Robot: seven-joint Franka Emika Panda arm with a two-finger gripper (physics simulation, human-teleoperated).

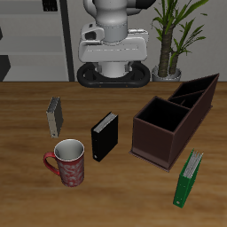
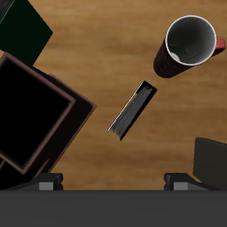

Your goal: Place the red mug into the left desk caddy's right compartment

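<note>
nearby, the red mug [image 1: 69,163] [image 2: 187,44] stands upright by the table's front edge; a black book [image 1: 105,136] stands between it and the left desk caddy [image 1: 174,117]. farther back, the gripper [image 1: 113,43] hangs high, jaws' state unclear.

From my seat the gripper [image 1: 113,40] is mostly hidden: the exterior view shows only the white arm housing from the front, and in the wrist view only two dark finger stubs poke past the frame edge, so I cannot tell how far the jaws stand apart. The left desk caddy [image 2: 35,115] is cut by the wrist picture's edge (its insides read as plain black, dividers lost). The red mug [image 2: 186,46] is wholly in view, handle just inside the edge. The green book [image 2: 22,27] and the grey book [image 2: 211,164] are cropped too.
</note>
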